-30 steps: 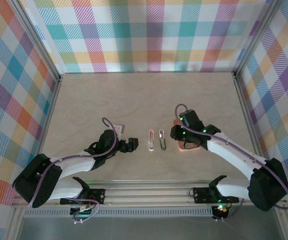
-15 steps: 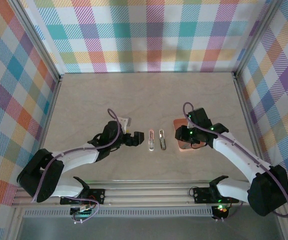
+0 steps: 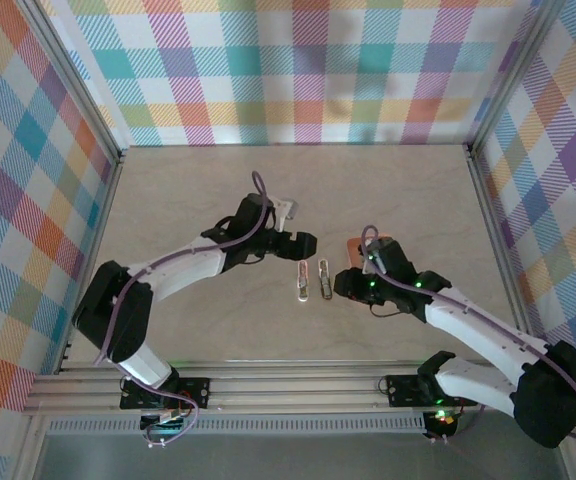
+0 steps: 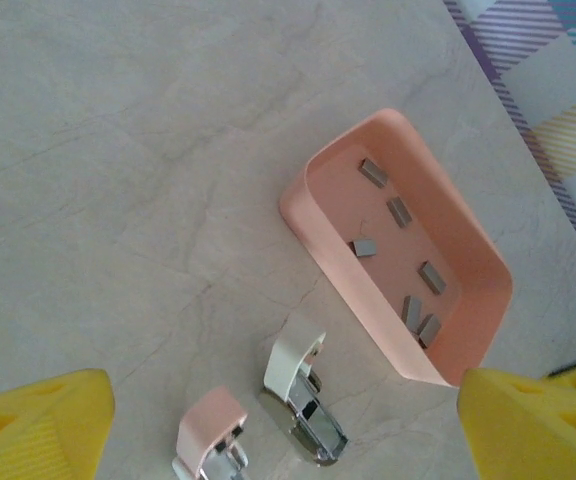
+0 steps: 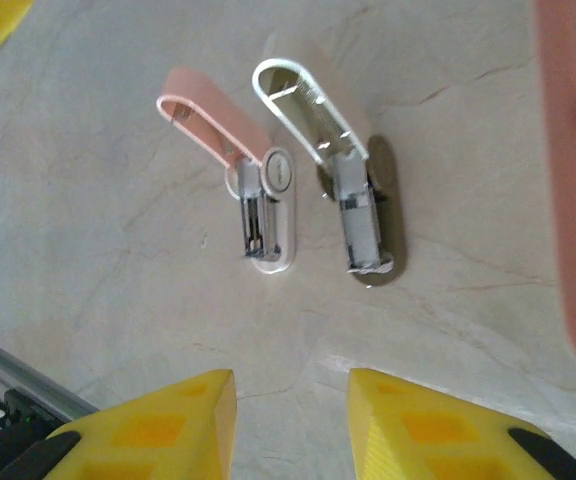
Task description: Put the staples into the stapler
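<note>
We see bright, even light and soft shadows; the yellow fingertips [image 5: 148,425] and tray [image 5: 573,180] look blurred up close.

Pink stapler [image 5: 236,165] open w/ lid up — staples [image 4: 398,211] in tray [image 4: 348,290].

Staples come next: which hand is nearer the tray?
Right. The right hand hovers at the left edge of the tray; the left hand is farther left, apart.
</note>
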`<state>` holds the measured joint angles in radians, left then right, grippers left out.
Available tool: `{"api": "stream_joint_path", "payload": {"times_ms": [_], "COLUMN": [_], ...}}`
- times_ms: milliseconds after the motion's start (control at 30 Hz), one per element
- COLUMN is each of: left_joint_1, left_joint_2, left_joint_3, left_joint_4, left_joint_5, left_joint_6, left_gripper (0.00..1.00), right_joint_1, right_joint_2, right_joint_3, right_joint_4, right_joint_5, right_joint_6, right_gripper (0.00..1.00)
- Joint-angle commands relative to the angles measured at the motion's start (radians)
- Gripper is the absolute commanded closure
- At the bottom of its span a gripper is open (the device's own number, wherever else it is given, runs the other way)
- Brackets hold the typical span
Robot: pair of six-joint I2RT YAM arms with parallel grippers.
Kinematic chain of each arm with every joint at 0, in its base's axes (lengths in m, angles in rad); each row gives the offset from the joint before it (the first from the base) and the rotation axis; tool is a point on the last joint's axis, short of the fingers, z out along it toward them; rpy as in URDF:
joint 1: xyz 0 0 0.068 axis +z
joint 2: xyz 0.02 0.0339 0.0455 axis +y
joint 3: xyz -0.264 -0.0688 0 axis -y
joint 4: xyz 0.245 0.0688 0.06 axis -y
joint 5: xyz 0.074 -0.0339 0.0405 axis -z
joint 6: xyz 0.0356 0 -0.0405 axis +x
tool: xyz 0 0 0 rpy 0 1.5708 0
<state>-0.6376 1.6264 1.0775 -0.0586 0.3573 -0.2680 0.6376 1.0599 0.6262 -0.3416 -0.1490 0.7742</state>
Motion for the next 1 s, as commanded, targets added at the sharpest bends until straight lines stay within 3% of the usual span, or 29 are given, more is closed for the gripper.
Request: {"api": "stream_joint_path", "payload": {"times_ms": [0, 200, 400, 967], "left_joint_1": [-0.008, -0.019, -0.052, -0.086], "left_joint_2": [0.044, 0.127, 0.239, 0.417], "left_joint_3": [0.065, 0.140, 0.259, 0.558], "left_joint_4": [-0.111, -0.132, -0.202, -0.502], "left_joint_5": [0.043, 0.090, 0.135, 0.117], "left_joint_6": [0.030, 0.041, 0.073, 0.159], "left_gripper": [0.11, 0.13, 0.19, 0.33], "right_joint_1": [0.022, 0.024, 0.007, -0.125], "right_joint_2": [0.026, 0.085, 0.110, 0.037], "right_joint_3": [-0.038, -0.068, -0.100, -0.088], "right_joint_4": [0.080, 0.108, 0.116, 0.021], "right_joint_5": [0.025, 0.014, 0.038, 0.036], "right_joint_6": [0.072, 0.060, 0.062, -0.044], "right_gripper": [0.65, 0.55, 0.54, 0.53]}}
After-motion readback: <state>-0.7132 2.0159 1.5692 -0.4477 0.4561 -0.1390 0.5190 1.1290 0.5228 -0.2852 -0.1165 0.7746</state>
